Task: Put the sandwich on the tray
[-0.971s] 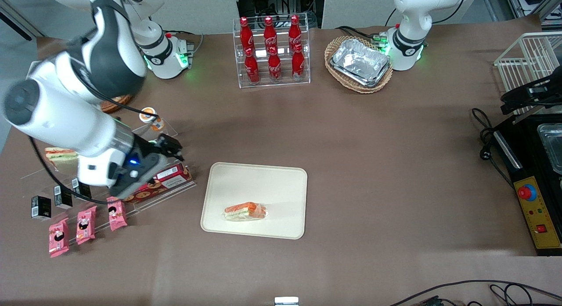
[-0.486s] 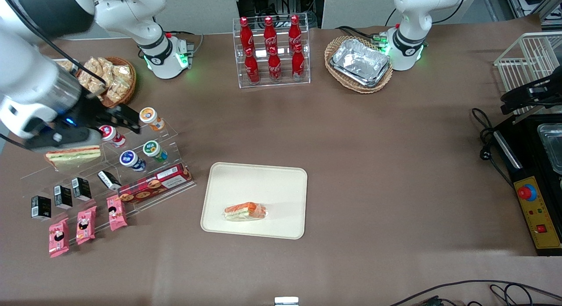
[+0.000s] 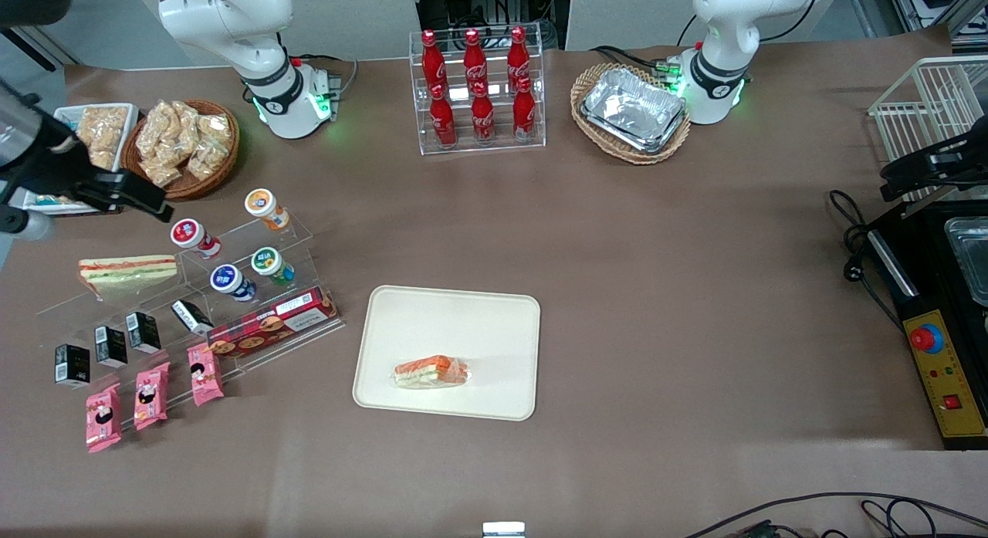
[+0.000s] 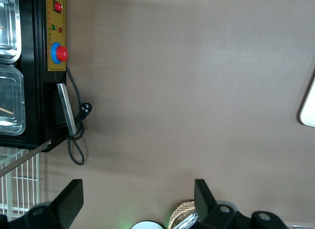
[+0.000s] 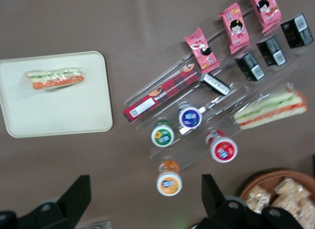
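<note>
The sandwich [image 3: 431,370], a clear-wrapped wedge with an orange top layer, lies on the cream-beige tray [image 3: 455,322], in the part of it nearest the front camera. It also shows in the right wrist view [image 5: 55,78], on the tray [image 5: 59,111]. My right gripper [image 3: 143,198] is open and empty. It hangs high above the table at the working arm's end, near the snack basket and far from the tray. In the right wrist view the gripper [image 5: 146,199] has its fingers spread wide over an orange-lidded cup [image 5: 169,181].
A paler sandwich wedge [image 3: 127,270] lies on a clear tiered rack [image 3: 293,229] with small cups, a red cookie box [image 3: 272,322] and pink snack packs [image 3: 147,395]. A snack basket [image 3: 185,148], cola bottles [image 3: 478,90], a basket of foil trays [image 3: 633,109] and a black machine [image 3: 938,322] stand around.
My gripper has pulled away from the rack beside the tray, toward the working arm's end and farther from the front camera. The sandwich has stayed still on the tray.
</note>
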Robot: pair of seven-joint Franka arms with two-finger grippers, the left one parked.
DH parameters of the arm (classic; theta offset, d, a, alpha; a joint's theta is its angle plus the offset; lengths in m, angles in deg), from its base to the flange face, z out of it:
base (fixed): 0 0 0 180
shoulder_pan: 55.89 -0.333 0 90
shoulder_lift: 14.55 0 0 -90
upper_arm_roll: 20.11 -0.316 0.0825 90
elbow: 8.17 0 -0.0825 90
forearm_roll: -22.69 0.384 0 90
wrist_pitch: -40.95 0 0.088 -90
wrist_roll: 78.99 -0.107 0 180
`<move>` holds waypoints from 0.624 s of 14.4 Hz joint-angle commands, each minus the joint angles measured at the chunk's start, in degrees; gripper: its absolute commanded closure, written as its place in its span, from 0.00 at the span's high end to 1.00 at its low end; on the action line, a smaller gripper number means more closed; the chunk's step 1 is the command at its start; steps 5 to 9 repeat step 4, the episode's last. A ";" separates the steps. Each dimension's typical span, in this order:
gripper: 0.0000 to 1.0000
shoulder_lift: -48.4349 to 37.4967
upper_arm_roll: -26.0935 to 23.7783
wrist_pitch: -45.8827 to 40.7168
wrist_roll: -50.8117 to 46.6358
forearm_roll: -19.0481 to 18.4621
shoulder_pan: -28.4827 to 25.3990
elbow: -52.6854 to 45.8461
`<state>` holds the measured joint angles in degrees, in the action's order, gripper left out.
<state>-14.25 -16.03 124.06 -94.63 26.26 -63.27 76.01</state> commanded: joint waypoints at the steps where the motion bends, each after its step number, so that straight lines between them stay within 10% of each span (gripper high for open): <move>1: 1.00 0.84 1.80 1.96 10.87 -1.20 1.66 0.81; 9: 1.00 1.63 2.34 3.46 14.58 -1.81 1.75 0.99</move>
